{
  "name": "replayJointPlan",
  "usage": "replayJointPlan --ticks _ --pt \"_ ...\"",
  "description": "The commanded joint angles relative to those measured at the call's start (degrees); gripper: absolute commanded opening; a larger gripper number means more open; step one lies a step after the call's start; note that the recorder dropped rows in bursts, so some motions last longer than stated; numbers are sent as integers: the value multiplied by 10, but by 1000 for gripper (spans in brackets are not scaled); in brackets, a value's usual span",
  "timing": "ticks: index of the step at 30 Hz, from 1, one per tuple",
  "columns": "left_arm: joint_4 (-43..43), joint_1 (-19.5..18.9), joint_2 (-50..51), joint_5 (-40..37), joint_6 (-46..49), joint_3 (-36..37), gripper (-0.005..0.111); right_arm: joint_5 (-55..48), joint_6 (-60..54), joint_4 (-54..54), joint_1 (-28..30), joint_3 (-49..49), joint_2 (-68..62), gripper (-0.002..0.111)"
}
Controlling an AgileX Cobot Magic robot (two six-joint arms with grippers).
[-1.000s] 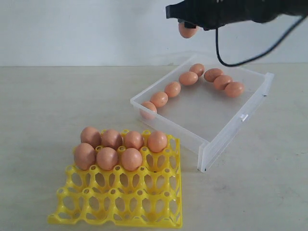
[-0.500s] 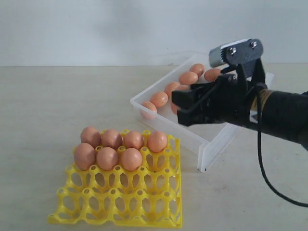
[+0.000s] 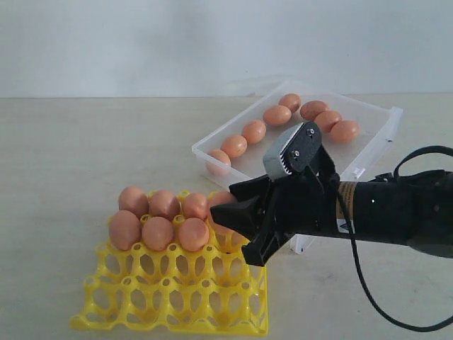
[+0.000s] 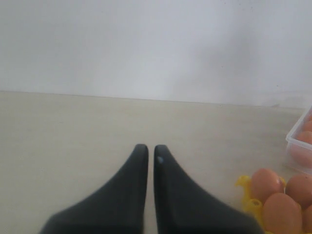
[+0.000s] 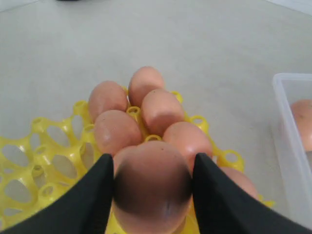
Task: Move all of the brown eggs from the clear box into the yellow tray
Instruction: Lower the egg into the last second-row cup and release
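One brown egg (image 5: 152, 187), clamped by the right gripper (image 5: 152, 158), shows plainly only wrist-side.

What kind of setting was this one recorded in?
Probably a lab test bench, not a kitchen: plain pale tabletop, blank white wall, plus a yellow tray and clear box of brown eggs.

You have a pale beige table (image 3: 85, 142) filling the frame from under a third of the way down to the bottom edge. Two things lie directly on it: the yellow tray (image 3: 177, 324) at lower left and the clear box (image 3: 382, 134) right of centre, higher up. A strip of tabletop separates them.
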State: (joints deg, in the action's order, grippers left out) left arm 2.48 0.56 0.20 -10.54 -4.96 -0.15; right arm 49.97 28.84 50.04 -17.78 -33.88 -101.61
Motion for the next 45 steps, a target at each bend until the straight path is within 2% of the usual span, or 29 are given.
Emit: replayJointPlan --ticks 1,9,15,24,28,30,33,35,36,38,45 --pt "-1 -3 -2 3 0 1 4 29 1 -1 -2 -17 -20 0" --pt "-1 -3 -2 3 0 1 4 16 0 -2 -2 -17 -36 0" --pt "-1 -3 -2 3 0 1 4 9 -59 3 -2 -17 -36 0" --pt "-1 -3 -2 3 0 1 4 -49 -90 32 -2 -17 -36 0" --pt "-1 -3 -2 3 0 1 4 -39 -97 32 -2 -17 -36 1" --pt "-1 -3 -2 3 0 1 4 -35 -97 32 -2 -17 -36 6" --pt "-1 -3 -2 3 0 1 4 -35 -97 32 -2 -17 -36 20" --pt "-1 -3 -2 3 0 1 4 -35 -97 32 -2 -17 -36 31" --pt "-1 -3 -2 3 0 1 4 -34 -97 32 -2 -17 -36 41" --pt "-1 -3 -2 3 0 1 4 -25 -97 30 -2 -17 -36 50" --pt "-1 -3 -2 3 0 1 4 -3 -95 14 -2 -17 -36 51"
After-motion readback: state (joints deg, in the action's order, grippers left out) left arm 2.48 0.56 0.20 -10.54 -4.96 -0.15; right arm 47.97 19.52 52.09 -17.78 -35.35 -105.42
